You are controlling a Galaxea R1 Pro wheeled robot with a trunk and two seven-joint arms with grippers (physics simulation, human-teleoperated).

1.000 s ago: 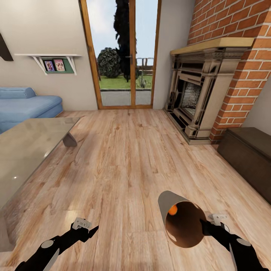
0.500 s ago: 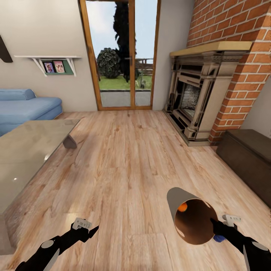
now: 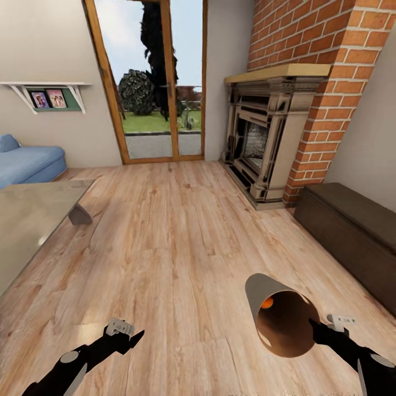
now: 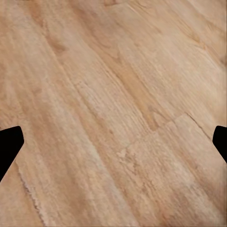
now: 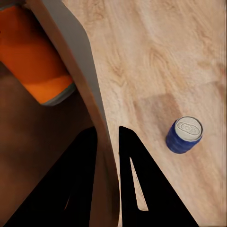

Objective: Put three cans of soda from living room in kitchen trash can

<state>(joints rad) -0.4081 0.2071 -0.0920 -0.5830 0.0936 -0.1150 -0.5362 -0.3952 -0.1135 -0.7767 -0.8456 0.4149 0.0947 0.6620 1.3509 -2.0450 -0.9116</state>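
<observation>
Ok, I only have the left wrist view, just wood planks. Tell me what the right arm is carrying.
Observer: The right pincer is shut on the rim of a tan tapered round bin, one finger inside, one outside.
Operator: Report its contents.
Observer: I can see one bright orange cylindrical soda can inside.
Operator: Name anything on the floor nearby.
Observer: A small blue can with a grey top stands upright on the wood-plank floor, outside the bin.

Bright, even daylight from the glass door (image 3: 148, 82); pale sheen on the wood floor (image 3: 181, 231); soft shadows; wide-angle bending at edges; wrist views slightly blurred.
</observation>
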